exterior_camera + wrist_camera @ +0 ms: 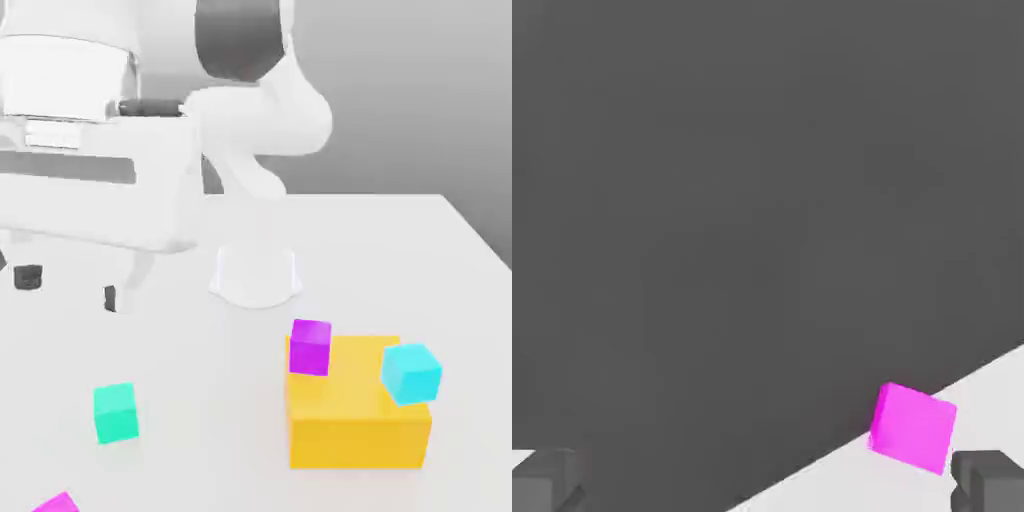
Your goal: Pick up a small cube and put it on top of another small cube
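The small magenta-pink cube (57,503) lies on the white table at the bottom edge of the exterior view's left, partly cut off. The hand view also catches this small cube (912,427), close to the table's edge and beside one dark fingertip (990,480). My gripper (69,287) hangs well above the table on the exterior view's left, farther back than the cube. It is open, with nothing between its fingers (110,297). In the hand view, the gripper (768,485) has its two tips spread far apart.
An orange block (355,425) stands at the exterior view's right front. A violet-purple cube (311,346) and a cyan cube (411,372) rest on it. A teal cube (116,412) sits at front left. The arm's white base (255,275) is at mid table.
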